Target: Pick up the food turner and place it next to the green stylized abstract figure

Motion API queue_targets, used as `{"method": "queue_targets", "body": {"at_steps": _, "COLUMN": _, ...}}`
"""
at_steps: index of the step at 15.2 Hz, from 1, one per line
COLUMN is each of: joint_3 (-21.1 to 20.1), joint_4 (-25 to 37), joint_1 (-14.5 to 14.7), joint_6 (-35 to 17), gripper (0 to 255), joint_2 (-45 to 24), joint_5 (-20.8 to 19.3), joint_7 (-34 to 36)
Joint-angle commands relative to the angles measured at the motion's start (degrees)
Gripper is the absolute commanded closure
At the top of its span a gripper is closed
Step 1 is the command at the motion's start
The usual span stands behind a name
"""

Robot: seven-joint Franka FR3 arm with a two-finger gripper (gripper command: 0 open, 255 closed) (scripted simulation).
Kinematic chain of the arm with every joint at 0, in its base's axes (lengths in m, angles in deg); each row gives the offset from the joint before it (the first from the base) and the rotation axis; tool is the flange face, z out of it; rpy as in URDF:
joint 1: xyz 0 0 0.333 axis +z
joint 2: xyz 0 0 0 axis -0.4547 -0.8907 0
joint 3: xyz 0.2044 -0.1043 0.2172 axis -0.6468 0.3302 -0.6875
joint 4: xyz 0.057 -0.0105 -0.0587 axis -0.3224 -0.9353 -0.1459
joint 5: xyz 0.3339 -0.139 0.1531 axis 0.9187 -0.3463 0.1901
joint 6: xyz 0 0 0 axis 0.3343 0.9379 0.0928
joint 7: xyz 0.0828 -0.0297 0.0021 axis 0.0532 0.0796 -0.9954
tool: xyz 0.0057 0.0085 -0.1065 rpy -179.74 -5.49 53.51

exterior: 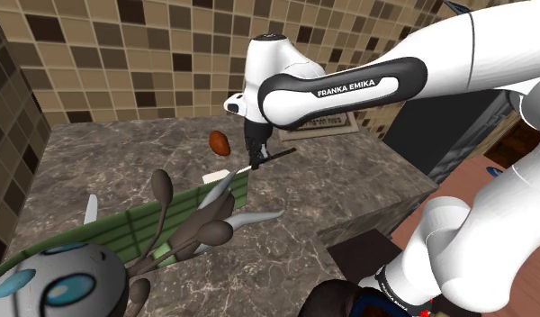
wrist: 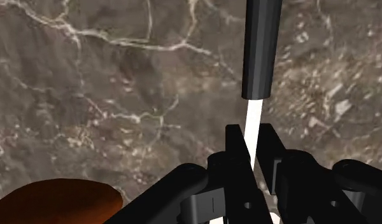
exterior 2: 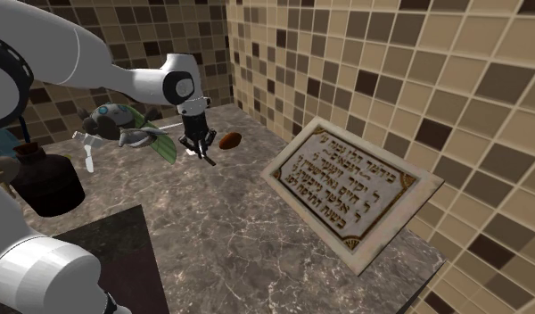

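Within my claw (wrist: 250, 153), clamped shut: food turner (wrist: 261, 51), held by its shaft. Green figure (exterior: 120, 234) lies toward shoulder view's lower left.

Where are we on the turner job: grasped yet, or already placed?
Grasp looks done: the gripper is shut on the food turner, clasping its pale shaft. Whether it is off the counter, I cannot tell. Left: carry it to the green figure and set it down beside it.
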Motion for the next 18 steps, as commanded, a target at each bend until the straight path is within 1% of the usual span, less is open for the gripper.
{"method": "queue_targets", "body": {"at_steps": 1, "joint_3": 0.1, "joint_4": -1.0, "joint_1": 0.0, "joint_6": -1.7, "gripper": 255, "joint_2": -0.7, "joint_5": 0.0, "joint_7": 0.0}}
{"method": "queue_targets", "body": {"at_steps": 3, "joint_3": 0.1, "joint_4": -1.8, "joint_1": -0.1, "joint_6": -3.2, "gripper": 255, "joint_2": -1.3, "joint_5": 0.0, "joint_7": 0.0}}
{"method": "queue_targets", "body": {"at_steps": 10, "joint_3": 0.1, "joint_4": -1.8, "joint_1": -0.1, "joint_6": -3.2, "gripper": 255, "joint_2": -1.3, "joint_5": 0.0, "joint_7": 0.0}}
{"method": "queue_targets", "body": {"at_steps": 11, "joint_3": 0.1, "joint_4": -1.8, "joint_1": -0.1, "joint_6": -3.2, "gripper": 0, "joint_2": -1.3, "joint_5": 0.0, "joint_7": 0.0}}
{"method": "queue_targets", "body": {"at_steps": 16, "joint_3": 0.1, "joint_4": -1.8, "joint_1": -0.1, "joint_6": -3.2, "gripper": 0, "joint_2": -1.3, "joint_5": 0.0, "joint_7": 0.0}}
{"method": "queue_targets", "body": {"at_steps": 18, "joint_3": -0.1, "joint_4": 0.6, "joint_1": 0.1, "joint_6": 0.6, "gripper": 0, "joint_2": 0.0, "joint_5": 0.0, "joint_7": 0.0}}
